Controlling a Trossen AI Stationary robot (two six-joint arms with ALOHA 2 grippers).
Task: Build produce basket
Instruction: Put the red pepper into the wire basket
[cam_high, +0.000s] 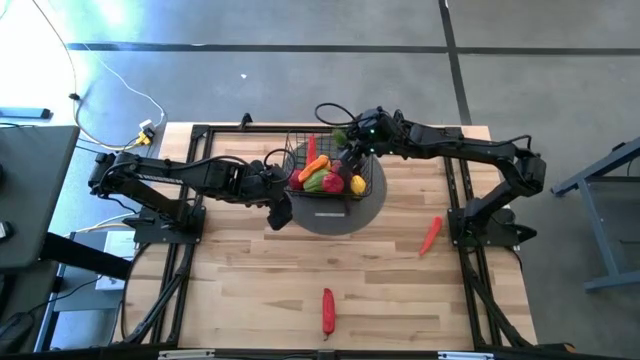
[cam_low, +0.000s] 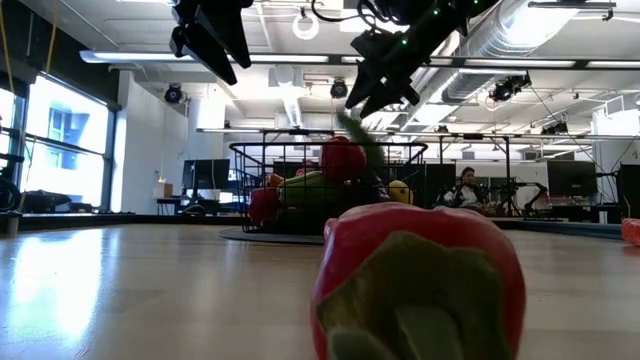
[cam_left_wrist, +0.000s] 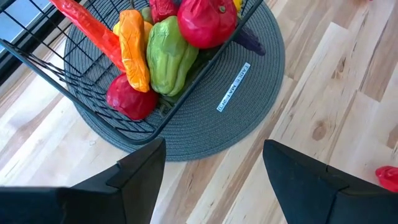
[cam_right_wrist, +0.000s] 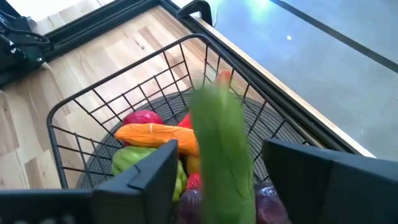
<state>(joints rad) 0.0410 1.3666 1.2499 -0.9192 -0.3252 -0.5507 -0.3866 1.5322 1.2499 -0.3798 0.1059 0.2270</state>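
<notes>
The black wire basket (cam_high: 300, 150) stands on a round grey mat (cam_high: 340, 215) and holds red, orange, green and yellow produce (cam_left_wrist: 165, 59). My right gripper (cam_right_wrist: 219, 155) hangs open over the basket's far right part. A long green piece (cam_right_wrist: 221, 124) shows blurred between its fingers, with a gap on each side. In the low view the green piece (cam_low: 355, 135) is just below that gripper (cam_low: 385, 95) and above the pile. My left gripper (cam_left_wrist: 214, 168) is open and empty above the mat's near left edge.
One red chilli pepper (cam_high: 430, 235) lies on the wooden table to the right of the mat. Another red pepper (cam_high: 327, 310) lies near the front edge, filling the low view's foreground (cam_low: 420, 280). Bare wood lies between mat and front edge.
</notes>
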